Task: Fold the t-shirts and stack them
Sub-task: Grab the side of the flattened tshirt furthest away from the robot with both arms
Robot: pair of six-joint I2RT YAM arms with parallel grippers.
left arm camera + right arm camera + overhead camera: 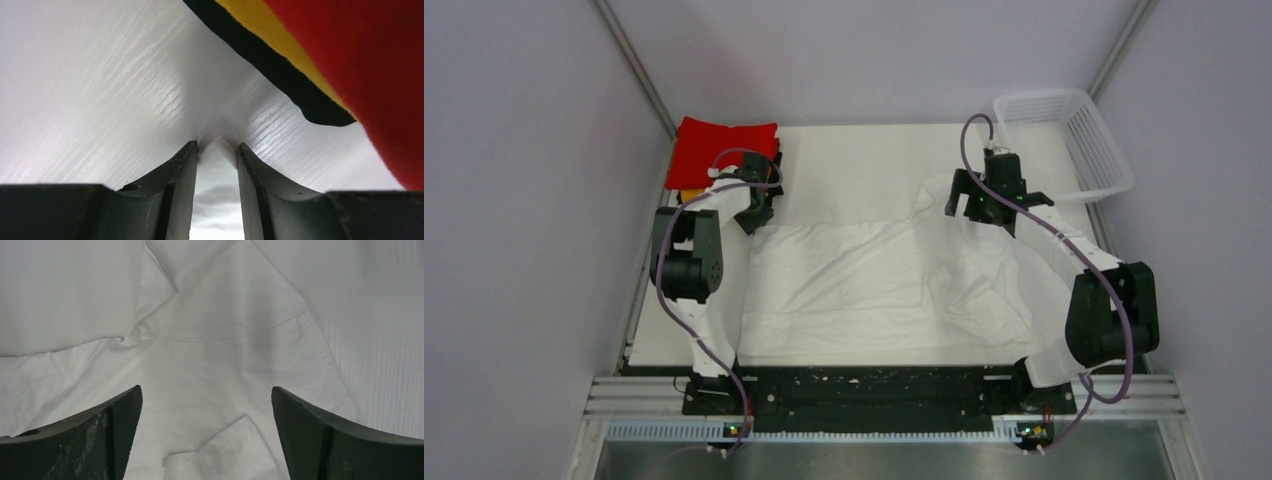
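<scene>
White t-shirt (pixel 864 280) lies unfolded across the table (pixel 854 150), my left gripper (pixel 216 150) closing on its far left corner, right gripper (pixel 206 390) gaping over its far right side (red t-shirt (pixel 724 140) tops orange-yellow t-shirt (pixel 250 12) and black t-shirt (pixel 300 92) at the far left corner), so only this one seems left

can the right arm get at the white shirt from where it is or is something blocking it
Likely yes. The right gripper hangs open directly over the white t-shirt, with nothing but cloth beneath it. The basket stands off to the side, out of its path.
</scene>
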